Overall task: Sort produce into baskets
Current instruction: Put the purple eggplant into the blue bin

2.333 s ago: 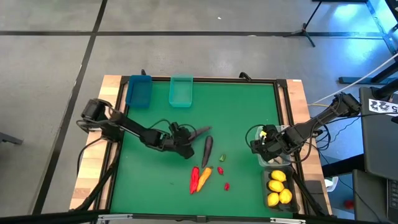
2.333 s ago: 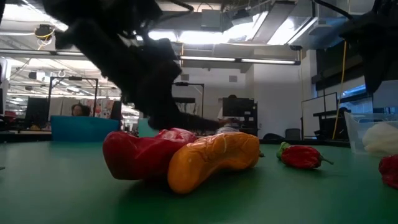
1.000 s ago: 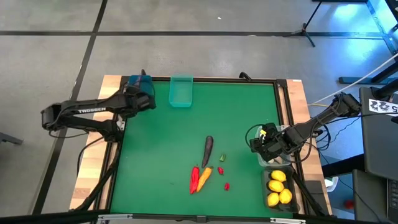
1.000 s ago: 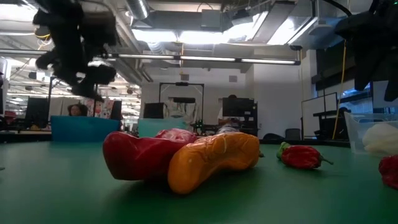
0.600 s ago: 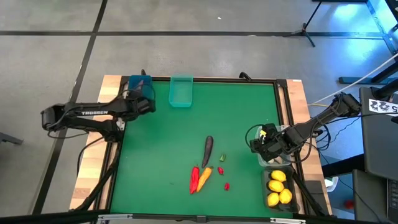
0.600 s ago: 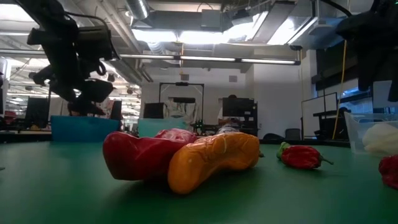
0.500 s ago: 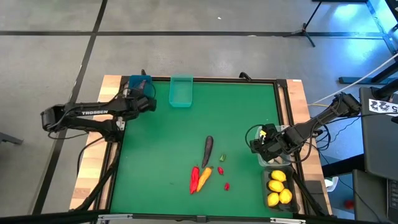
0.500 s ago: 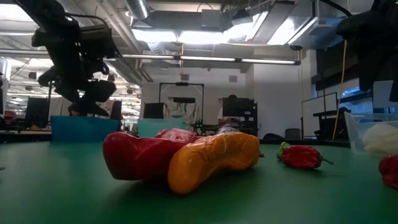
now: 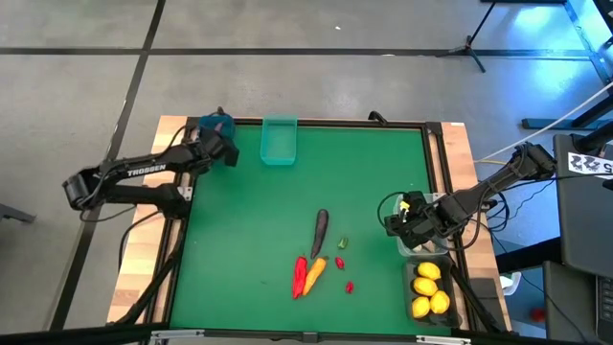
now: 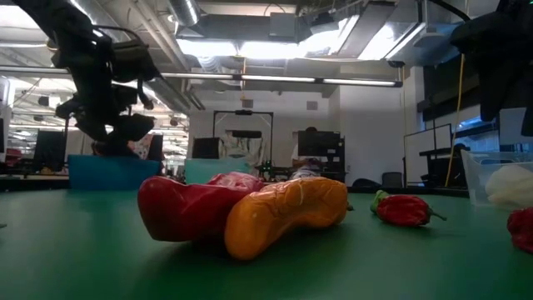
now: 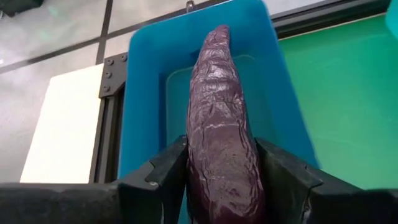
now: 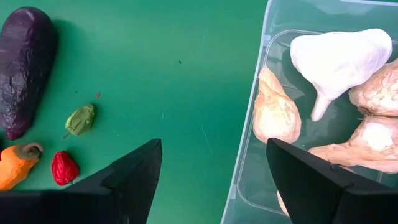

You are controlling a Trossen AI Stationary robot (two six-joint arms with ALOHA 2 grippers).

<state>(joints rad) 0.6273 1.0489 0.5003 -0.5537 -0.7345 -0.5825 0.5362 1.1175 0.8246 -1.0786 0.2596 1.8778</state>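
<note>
1. The left end effector (image 11: 221, 180) grips a dark purple eggplant (image 11: 221, 124) between its fingers, above the blue basket (image 11: 143, 99) at the desk's far-left corner.
2. The right end effector (image 12: 211, 180) hangs with fingers spread and empty, at the edge of the clear basket (image 12: 249, 168) holding garlic bulbs (image 12: 339, 59).
3. A second eggplant (image 9: 319, 230), orange pepper and red chili peppers (image 9: 300, 273) lie mid-desk (image 9: 383, 172).

Glossy, wrinkled purple eggplant (image 11: 221, 130) over smooth blue plastic bin (image 11: 143, 99) — matt green table mat (image 9: 378, 182), pale wooden edges.
</note>
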